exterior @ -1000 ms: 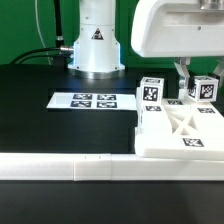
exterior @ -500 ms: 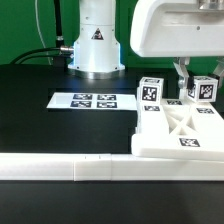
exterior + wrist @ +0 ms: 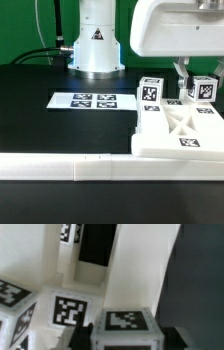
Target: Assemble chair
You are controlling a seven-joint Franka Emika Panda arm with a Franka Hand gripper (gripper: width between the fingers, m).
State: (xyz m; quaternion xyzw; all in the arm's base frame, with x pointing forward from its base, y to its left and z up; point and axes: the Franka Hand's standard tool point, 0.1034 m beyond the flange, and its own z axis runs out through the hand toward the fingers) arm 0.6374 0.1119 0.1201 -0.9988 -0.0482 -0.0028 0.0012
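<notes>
The gripper (image 3: 126, 331) is clenched on a tagged white block (image 3: 127, 321) at the far side of the X-braced panel (image 3: 182, 128), on the exterior view's right. To seat it well, keep it upright and square with the panel.

No words or numbers are legible. A triangular warning sign (image 3: 98, 36) stands on the robot base (image 3: 98, 45); black-and-white square tags mark the marker board (image 3: 94, 101) and the chair parts (image 3: 180, 128).
</notes>
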